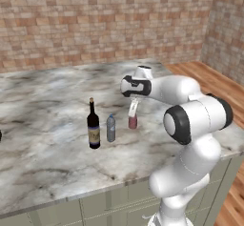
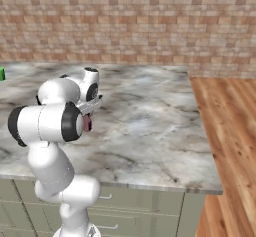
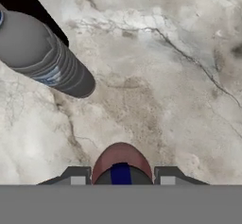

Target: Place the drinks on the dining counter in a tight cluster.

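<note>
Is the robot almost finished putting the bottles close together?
Nearly. The wine bottle and the water bottle already stand side by side on the dining counter. The gripper is at the red bottle, its fingers on either side of the bottle's top, a little apart from the water bottle. What's left: perhaps nudging it closer, then letting go.

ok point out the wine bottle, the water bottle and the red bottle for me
wine bottle (image 1: pixel 94 134), left base view, on its label
water bottle (image 1: pixel 111 129), left base view, mid body
red bottle (image 1: pixel 133 121), left base view, lower body under the hand
</note>
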